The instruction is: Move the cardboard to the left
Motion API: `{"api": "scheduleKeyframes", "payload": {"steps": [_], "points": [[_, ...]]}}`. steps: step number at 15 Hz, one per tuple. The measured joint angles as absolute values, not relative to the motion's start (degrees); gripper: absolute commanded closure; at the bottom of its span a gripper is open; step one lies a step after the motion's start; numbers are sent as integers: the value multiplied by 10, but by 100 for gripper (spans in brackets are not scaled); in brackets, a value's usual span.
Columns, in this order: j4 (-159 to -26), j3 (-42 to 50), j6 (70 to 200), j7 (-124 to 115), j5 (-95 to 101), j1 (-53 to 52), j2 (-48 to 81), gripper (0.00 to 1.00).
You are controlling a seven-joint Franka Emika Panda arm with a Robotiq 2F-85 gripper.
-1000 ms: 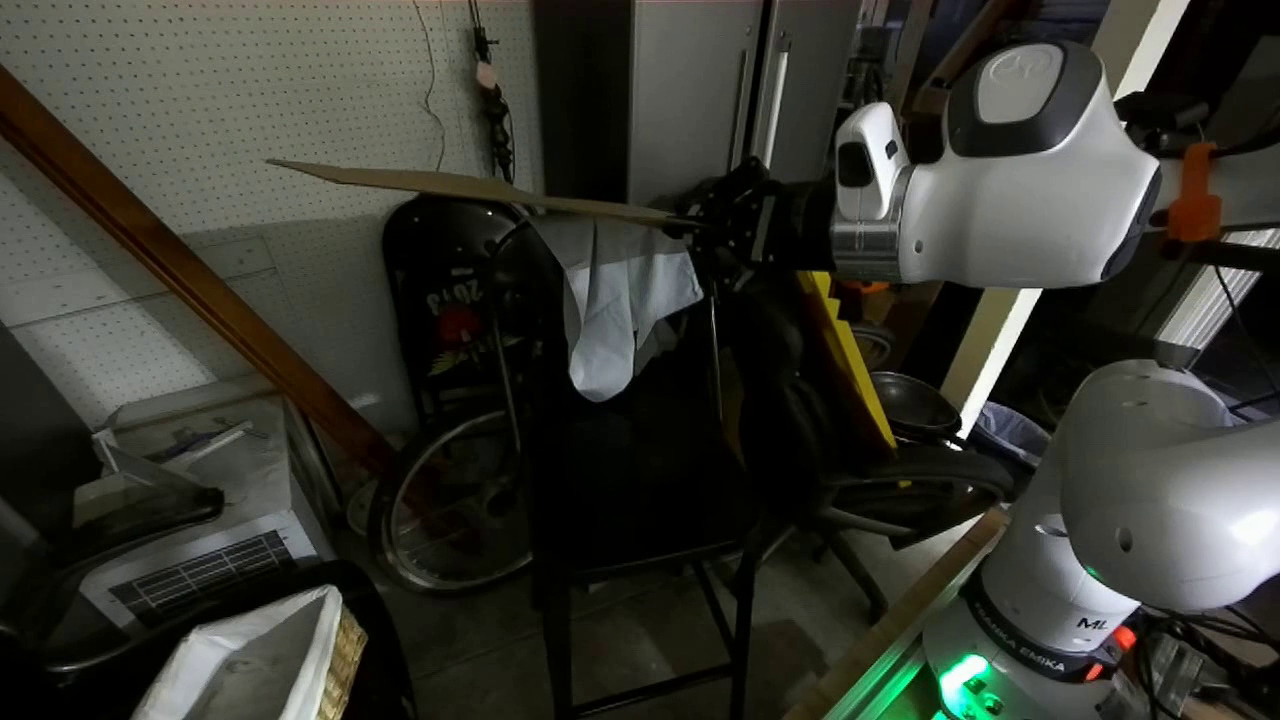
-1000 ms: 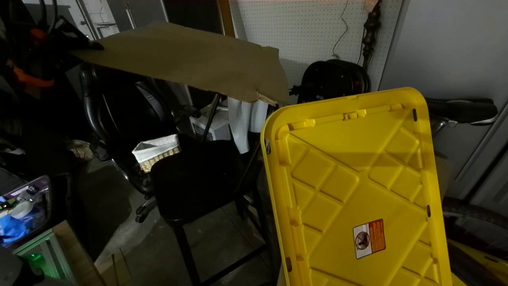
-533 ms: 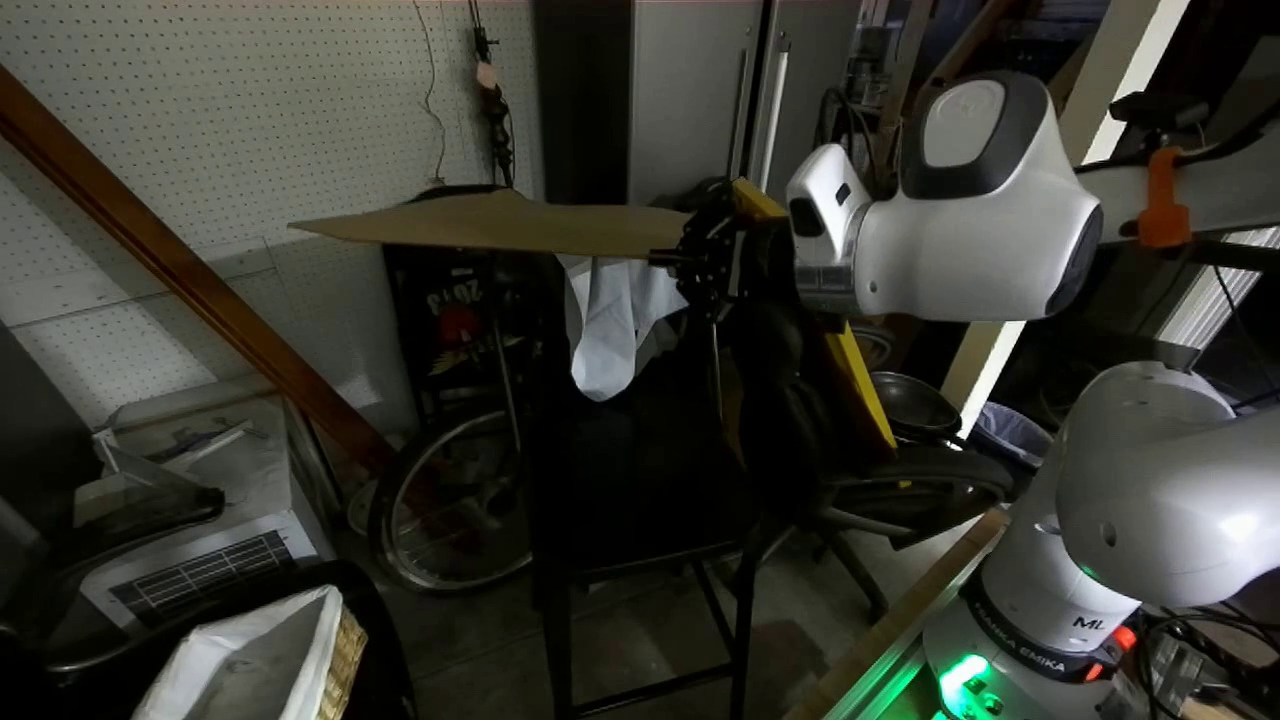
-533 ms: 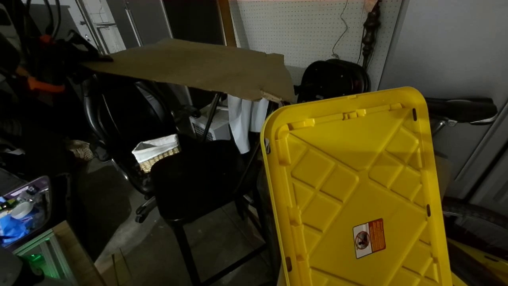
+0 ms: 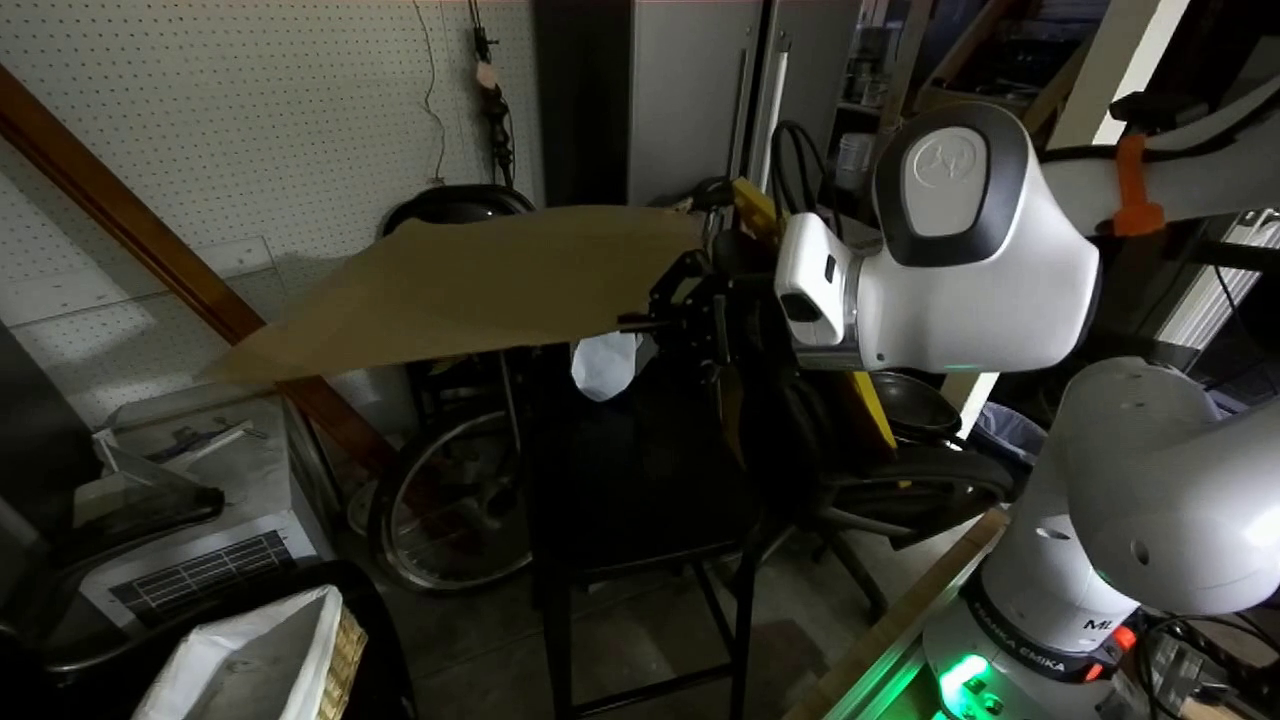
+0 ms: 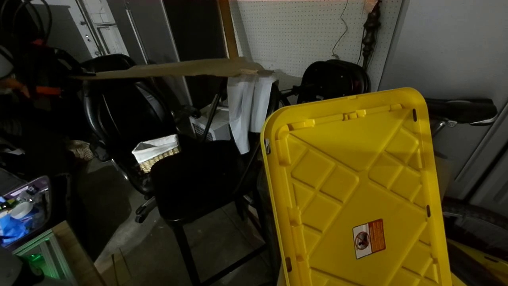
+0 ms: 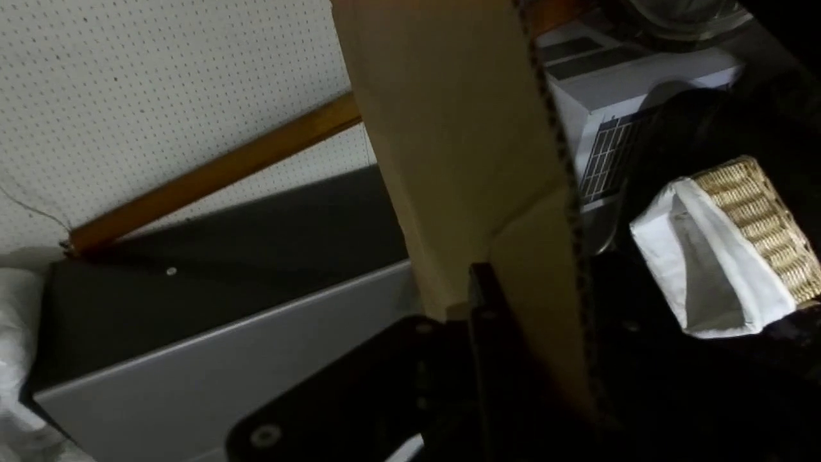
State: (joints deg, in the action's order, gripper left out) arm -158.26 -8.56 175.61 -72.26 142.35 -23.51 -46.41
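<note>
The cardboard (image 5: pixel 480 285) is a large flat tan sheet, held in the air over the chairs. In an exterior view it shows nearly edge-on (image 6: pixel 186 69). In the wrist view (image 7: pixel 462 128) it runs away from the jaws, with a crease near them. My gripper (image 5: pixel 648 322) is shut on one edge of it; its fingertips also show in an exterior view (image 6: pixel 86 74). In the wrist view one dark finger (image 7: pixel 482 289) lies against the sheet; the finger behind it is hidden. The sheet's free end is above the white appliance, tilted downward.
A black chair (image 5: pixel 640 480) with a white cloth (image 6: pixel 240 115) on its back stands beneath. A black office chair (image 6: pixel 123 107) holds a lined wicker basket (image 6: pixel 158 155). A yellow lid (image 6: pixel 357 171) stands upright. A white appliance (image 5: pixel 220 480) and a slanted wooden beam (image 5: pixel 130 220) are near the wall.
The gripper has moved down and slightly left with the cardboard. The sheet has tilted and swung, so its broad face now shows in an exterior view and its free end is lower.
</note>
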Motion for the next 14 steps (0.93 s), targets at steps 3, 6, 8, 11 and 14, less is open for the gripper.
{"api": "scheduleKeyframes", "payload": {"steps": [3, 6, 8, 11, 14], "points": [[-1582, -70, 1763, -718, 1439, -277, -465, 99], [-1582, -60, 1795, -717, 1439, -294, -466, 99], [-1582, -54, 1824, -718, 1439, -294, -466, 99], [-1582, -51, 1890, -722, 1439, -285, -466, 99], [-1583, -51, 1967, -729, 1439, -265, -464, 99]]}}
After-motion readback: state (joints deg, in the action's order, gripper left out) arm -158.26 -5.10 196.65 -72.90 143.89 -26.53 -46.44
